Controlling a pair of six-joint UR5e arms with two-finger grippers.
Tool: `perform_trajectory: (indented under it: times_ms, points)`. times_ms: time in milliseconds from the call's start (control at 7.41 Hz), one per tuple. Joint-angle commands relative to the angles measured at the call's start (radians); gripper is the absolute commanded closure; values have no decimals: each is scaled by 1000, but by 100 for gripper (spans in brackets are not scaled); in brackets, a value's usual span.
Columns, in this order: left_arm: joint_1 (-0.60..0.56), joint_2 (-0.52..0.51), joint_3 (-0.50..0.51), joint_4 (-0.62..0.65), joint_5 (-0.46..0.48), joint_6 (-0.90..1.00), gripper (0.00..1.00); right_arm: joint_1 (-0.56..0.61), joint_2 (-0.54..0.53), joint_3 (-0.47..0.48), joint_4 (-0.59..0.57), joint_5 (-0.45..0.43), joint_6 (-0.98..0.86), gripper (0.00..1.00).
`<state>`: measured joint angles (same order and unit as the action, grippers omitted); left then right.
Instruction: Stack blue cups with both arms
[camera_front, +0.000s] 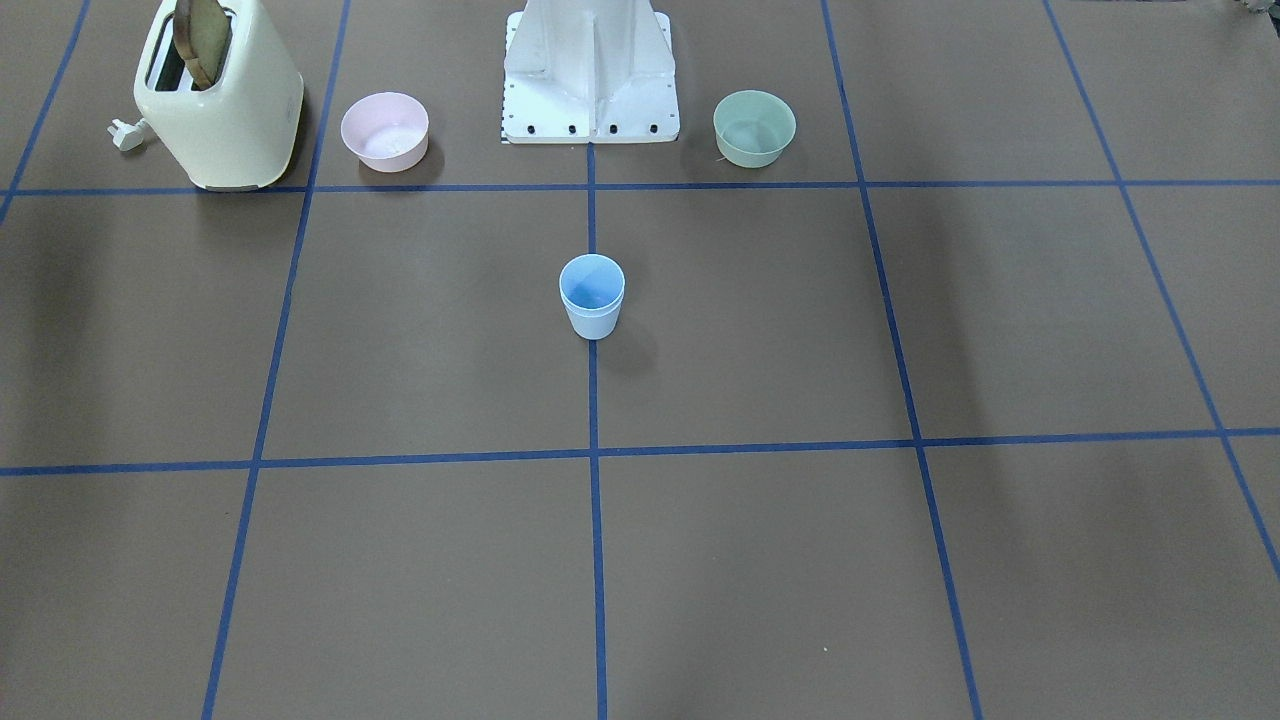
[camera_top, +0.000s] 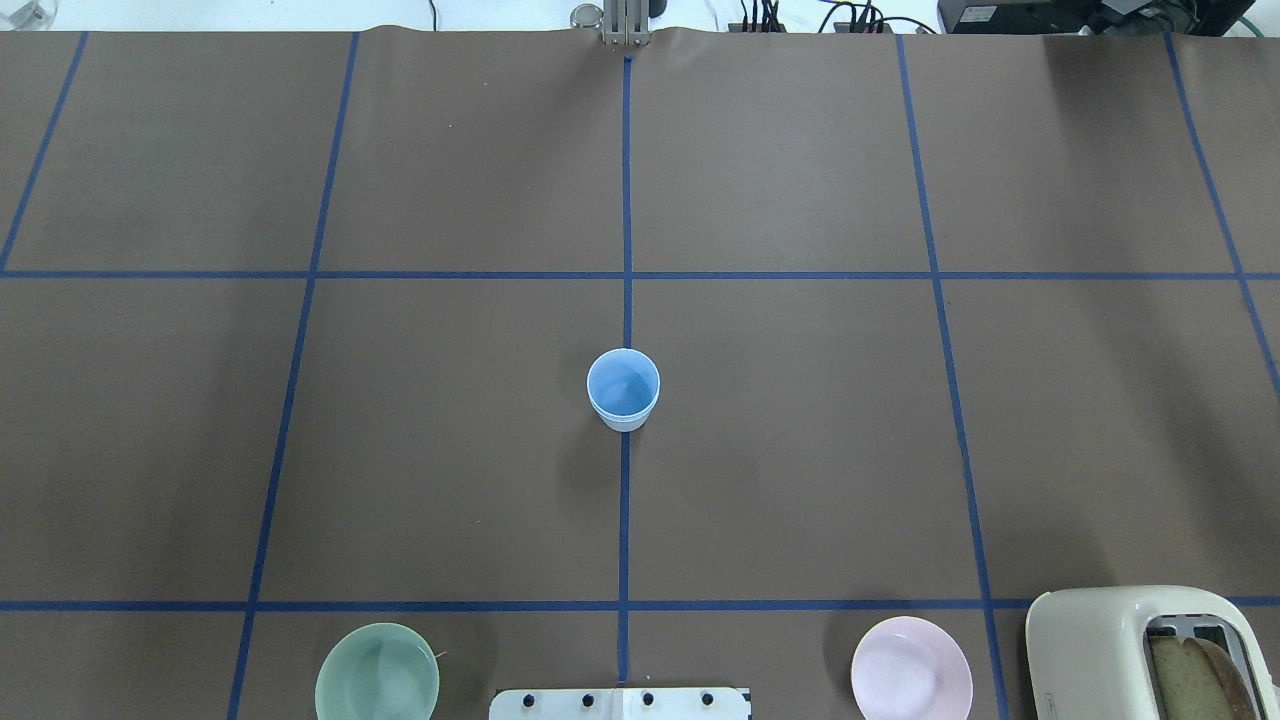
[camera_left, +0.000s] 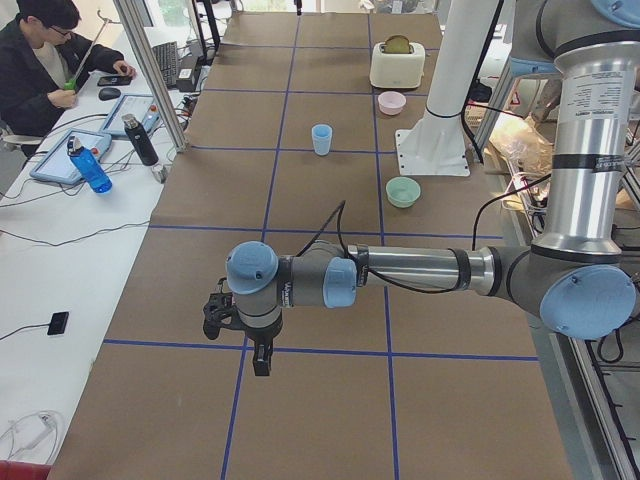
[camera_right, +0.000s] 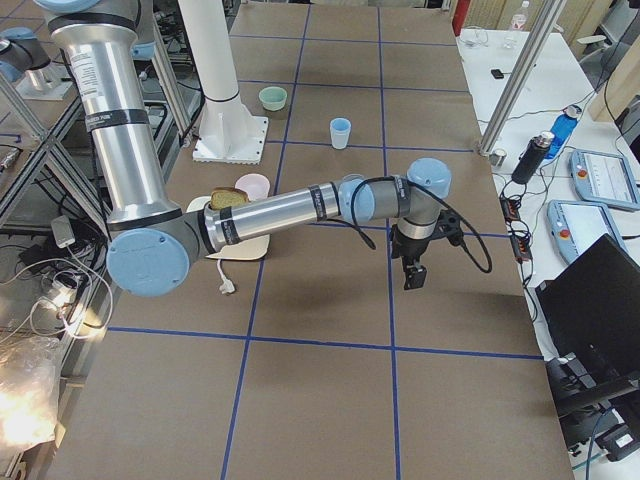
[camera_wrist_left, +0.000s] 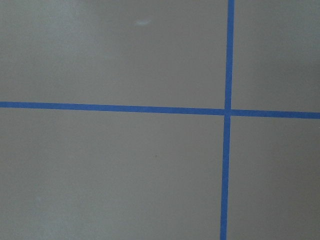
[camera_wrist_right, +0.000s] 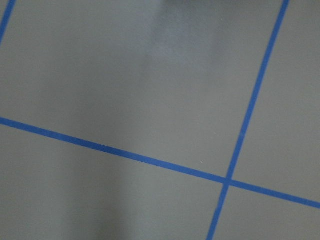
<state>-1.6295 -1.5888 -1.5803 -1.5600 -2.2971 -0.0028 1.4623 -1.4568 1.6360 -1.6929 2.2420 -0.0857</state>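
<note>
Brown paper covers the table (camera_top: 800, 450), divided into large squares by blue tape lines (camera_top: 626, 200). The blue cups (camera_top: 623, 388) stand upright in the middle of the table, directly on the centre line. In the front-facing view two rims show one just above the other (camera_front: 592, 295), so one cup sits inside the other.

Around the cups the paper is bare on every side. The nearest things are along the robot's edge, well apart from the cups: the white pedestal base (camera_front: 590, 90), the pink bowl (camera_front: 385, 131) on the robot's right of it, the green bowl (camera_front: 754, 127) on its left, and beyond the pink bowl a cream toaster (camera_front: 220, 100) with a slice of bread (camera_front: 200, 40) in one slot.

Both arms are extended low over the table ends, far from the cups. The left arm (camera_left: 400, 270) reaches out horizontally, and the left gripper (camera_left: 262, 366) points down above a tape crossing. The right arm (camera_right: 290, 210) does the same at the other end, with the right gripper (camera_right: 410, 282) also pointing down. Both grippers hang clear of the paper and touch nothing. They show only in the side views, so I cannot tell how far the fingers are apart. The wrist cameras show only brown paper and crossing tape.
</note>
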Motion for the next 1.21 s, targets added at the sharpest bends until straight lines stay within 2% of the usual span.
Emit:
perform_trajectory:
  times_ms: [0, 1079]
  points:
    - [0, 1, -4, -3, -1, 1, 1, 30, -77, -5, -1, -4, 1, 0]
    - [0, 1, 3, 1, 11, 1, 1, 41, -97, -5, -1, 2, 1, 0]
